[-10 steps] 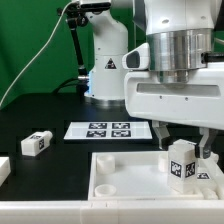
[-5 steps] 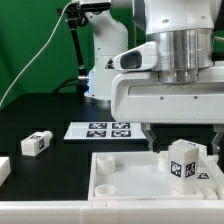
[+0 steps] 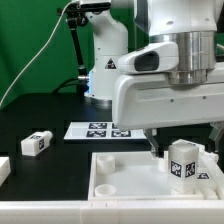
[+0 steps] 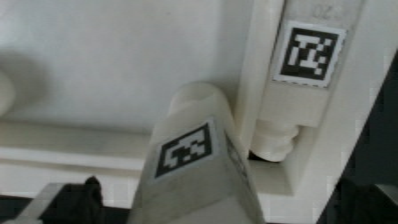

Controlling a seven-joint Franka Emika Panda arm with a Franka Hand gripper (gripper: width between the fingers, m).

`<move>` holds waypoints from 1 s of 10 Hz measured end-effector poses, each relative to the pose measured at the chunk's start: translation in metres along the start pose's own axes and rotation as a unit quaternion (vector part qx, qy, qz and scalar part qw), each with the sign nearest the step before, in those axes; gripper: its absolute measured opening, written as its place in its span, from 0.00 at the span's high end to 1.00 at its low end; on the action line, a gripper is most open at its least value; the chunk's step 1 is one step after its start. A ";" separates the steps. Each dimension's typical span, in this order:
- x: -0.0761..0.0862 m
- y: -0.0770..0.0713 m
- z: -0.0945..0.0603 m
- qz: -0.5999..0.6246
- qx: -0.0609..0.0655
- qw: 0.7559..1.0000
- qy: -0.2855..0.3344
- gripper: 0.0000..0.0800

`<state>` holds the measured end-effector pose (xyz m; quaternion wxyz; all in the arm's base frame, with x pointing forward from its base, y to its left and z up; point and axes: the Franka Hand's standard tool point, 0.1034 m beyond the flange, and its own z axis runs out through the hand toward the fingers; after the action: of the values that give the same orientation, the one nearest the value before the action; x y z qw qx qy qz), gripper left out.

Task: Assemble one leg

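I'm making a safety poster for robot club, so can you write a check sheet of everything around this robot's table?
Surface: black table, with the marker board lying flat on it.
Job's things: upright leg stands on the white panel; lying leg rests on the table at the exterior view's left.
Clutter: a white part, cut off at the exterior view's left edge; cannot tell what it is.
Grippers: the hand is low over the upright leg, open, fingers spread wider than it.
Cables: a white cable hangs in a curve behind the table.
Surroundings: green backdrop; the arm's white base at the back.
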<state>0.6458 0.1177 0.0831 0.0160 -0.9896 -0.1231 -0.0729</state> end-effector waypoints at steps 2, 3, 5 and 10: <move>0.001 0.004 -0.001 -0.059 -0.002 0.998 -0.001 0.19; 0.001 0.006 -0.002 -0.060 -0.002 0.998 -0.002 0.30; 0.001 0.006 -0.001 -0.059 -0.002 0.998 -0.003 0.47; 0.001 0.006 -0.001 0.020 0.000 1.000 -0.002 0.65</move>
<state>0.6477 0.1123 0.0838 0.0173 -0.9919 -0.1037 -0.0710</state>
